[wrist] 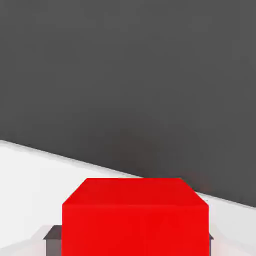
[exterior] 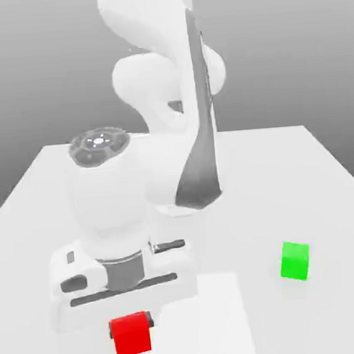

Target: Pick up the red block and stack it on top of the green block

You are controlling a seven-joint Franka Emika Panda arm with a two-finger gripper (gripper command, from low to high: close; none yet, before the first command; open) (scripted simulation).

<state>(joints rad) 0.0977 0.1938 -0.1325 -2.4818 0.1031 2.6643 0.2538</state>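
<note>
The red block (exterior: pixel 132 335) is near the front of the white table (exterior: pixel 299 163), towards the exterior view's left. My gripper (exterior: pixel 130 327) reaches down over it, a dark finger tight against each side, shut on the block. In the hand view the red block (wrist: pixel 135 215) sits close up between the grey fingertips (wrist: pixel 51 235). I cannot tell whether it rests on the table or hangs just above it. The green block (exterior: pixel 295 260) stands alone on the table, towards the exterior view's right and a little farther back.
The arm's white base and links (exterior: pixel 166 98) rise at the back middle of the table. The bulky white hand (exterior: pixel 112 215) hangs over the front left area. Bare table surface lies between the two blocks.
</note>
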